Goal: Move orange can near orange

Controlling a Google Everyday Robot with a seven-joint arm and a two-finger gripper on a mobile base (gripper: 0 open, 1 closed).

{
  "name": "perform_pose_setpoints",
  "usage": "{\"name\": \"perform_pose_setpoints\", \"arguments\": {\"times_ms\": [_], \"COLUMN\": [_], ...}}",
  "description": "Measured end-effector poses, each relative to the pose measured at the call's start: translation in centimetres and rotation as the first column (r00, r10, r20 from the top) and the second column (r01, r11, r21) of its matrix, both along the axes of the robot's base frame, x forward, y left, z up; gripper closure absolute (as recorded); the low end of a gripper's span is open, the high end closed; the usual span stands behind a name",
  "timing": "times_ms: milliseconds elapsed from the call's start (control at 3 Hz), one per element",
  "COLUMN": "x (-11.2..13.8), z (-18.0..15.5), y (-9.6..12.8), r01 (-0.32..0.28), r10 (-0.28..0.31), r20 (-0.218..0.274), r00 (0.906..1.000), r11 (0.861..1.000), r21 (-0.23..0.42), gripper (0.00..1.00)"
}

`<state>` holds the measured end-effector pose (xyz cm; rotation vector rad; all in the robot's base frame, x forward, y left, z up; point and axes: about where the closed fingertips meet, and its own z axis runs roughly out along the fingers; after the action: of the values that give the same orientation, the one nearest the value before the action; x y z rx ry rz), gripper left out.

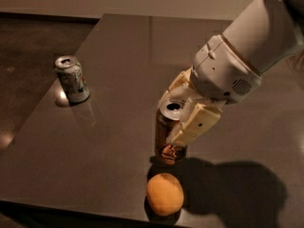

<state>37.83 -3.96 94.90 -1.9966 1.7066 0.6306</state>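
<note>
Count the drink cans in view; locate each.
2. The orange can, gripped by the tool mid-table behind the orange; the silver-white can upright near the table's left edge.

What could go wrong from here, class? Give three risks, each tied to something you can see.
First, the orange can, clamped in the gripper, is very close to the orange; moving nearer could bump the round fruit. Second, the orange lies by the near edge of the table, so a bump might roll it off. Third, the can looks tilted; released so, it may topple.
</note>
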Motion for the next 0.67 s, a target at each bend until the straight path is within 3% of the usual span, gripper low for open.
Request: {"name": "perform_pose_setpoints", "arguments": {"times_ms": [667], "x": [-0.04], "z": [-2.13], "y": [-0.54], "r01": [-0.050], "r10": [0.050], "r20": [-0.009], "r00": [0.9987], "r11": [0.999], "r21": [0.021], "gripper": [0.38]}}
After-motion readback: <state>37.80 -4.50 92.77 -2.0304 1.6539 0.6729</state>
